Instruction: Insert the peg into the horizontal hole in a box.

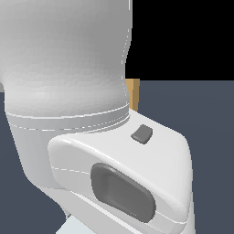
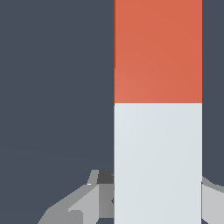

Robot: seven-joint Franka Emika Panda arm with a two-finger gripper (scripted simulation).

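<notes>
Between the fingers, in the wrist view, the peg (image 2: pixel 158 109) runs as a broad square bar, its white half nearest the gripper (image 2: pixel 153 197) and its red-orange half extending away from the fingertips over dark grey floor (image 2: pixel 52 87). One grey finger (image 2: pixel 94 197) shows just beside the white half on one side, another finger part just beside it on the other; both seem to meet the bar's edges, so the fingers appear pinched on the white half, though the contact itself is hidden behind the bar. In the exterior view the white arm (image 1: pixel 68 91) fills about half of the view; the fingers cannot be seen there, and only a piece of the peg's white end shows at the bottom edge. A thin tan sliver of the box (image 1: pixel 134 93) shows behind the arm. The hole is hidden.
</notes>
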